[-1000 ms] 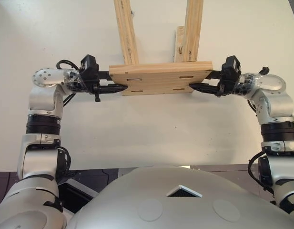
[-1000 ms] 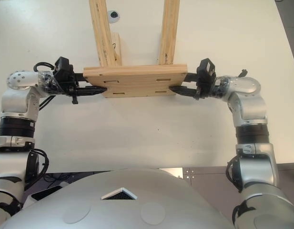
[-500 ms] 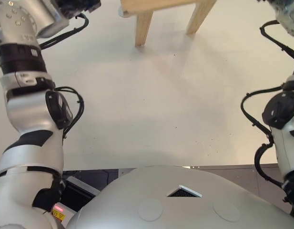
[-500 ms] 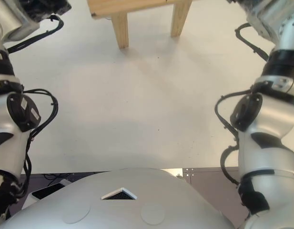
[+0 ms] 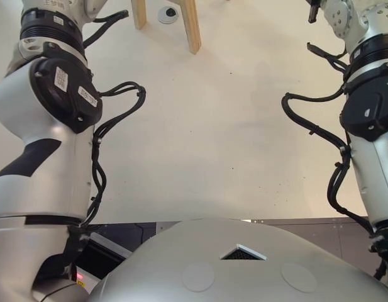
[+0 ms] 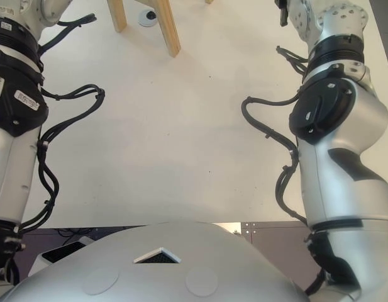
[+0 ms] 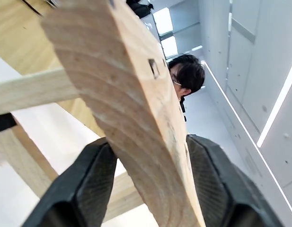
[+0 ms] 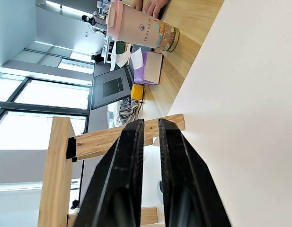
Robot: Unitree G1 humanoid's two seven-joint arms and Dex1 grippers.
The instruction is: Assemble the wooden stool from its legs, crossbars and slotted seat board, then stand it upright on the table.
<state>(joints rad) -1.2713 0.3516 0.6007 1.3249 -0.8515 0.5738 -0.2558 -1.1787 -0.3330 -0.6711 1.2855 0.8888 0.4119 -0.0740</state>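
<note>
The left gripper (image 7: 148, 142) is clamped on the pale solid-wood slotted seat board (image 7: 136, 94) near its edge, with 1 broad black finger (image 7: 96, 184) pressed against each face. In the head views 2 light square-section wooden legs (image 5: 189, 25) come down toward the white table (image 5: 212, 126); whether their ends touch it cannot be told. A small round white disc with a dark centre (image 5: 167, 12) lies on the table between those 2 legs. The right gripper (image 8: 150, 127) holds nothing, its 2 black fingers (image 8: 127, 179) drawn almost together with a thin slit between them. Beyond its tips stand another leg and a light wooden crossbar (image 8: 98, 140) joined to it
</note>
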